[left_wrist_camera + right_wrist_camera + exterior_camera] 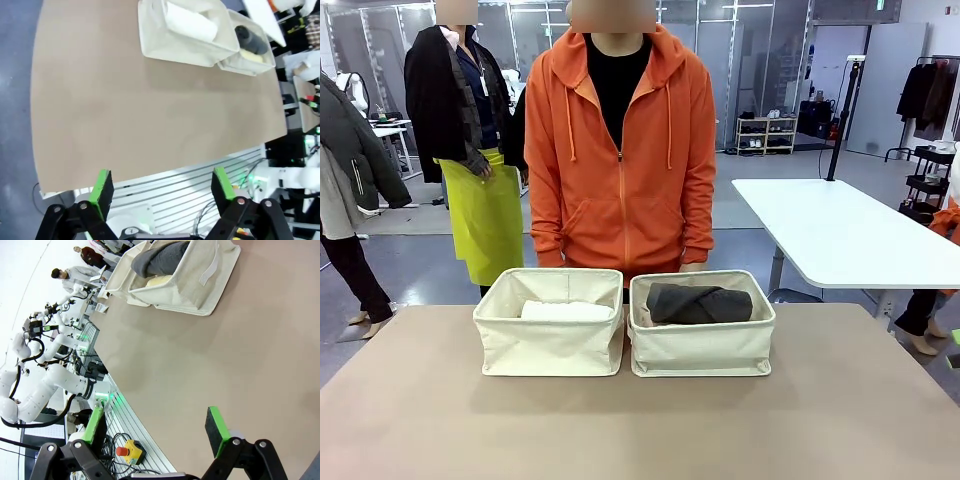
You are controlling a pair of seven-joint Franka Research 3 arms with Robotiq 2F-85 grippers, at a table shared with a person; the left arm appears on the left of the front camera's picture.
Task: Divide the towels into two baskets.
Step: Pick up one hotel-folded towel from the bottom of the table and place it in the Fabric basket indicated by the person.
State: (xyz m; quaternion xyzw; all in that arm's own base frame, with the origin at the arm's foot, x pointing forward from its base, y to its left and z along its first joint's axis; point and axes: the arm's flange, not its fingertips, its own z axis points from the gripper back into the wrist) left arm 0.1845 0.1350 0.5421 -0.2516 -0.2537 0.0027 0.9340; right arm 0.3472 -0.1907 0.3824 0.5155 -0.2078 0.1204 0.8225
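White towel (566, 311) lying in L basket (549, 345), dark grey towel (699, 303) over pale yellow towel (155, 281) in R basket (701, 348), at 12 o'clock. Left gripper (162, 186) & right gripper (156, 428) hanging w/ fingers apart, holding nothing.

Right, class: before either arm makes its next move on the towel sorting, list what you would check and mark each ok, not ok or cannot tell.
1. Left gripper open, nothing between its fingers: ok.
2. Right gripper open, nothing held: ok.
3. White towel in the left basket: ok.
4. Dark grey towel in the right basket, on top of the pale yellow towel: ok.
5. Baskets upright on the table: ok.
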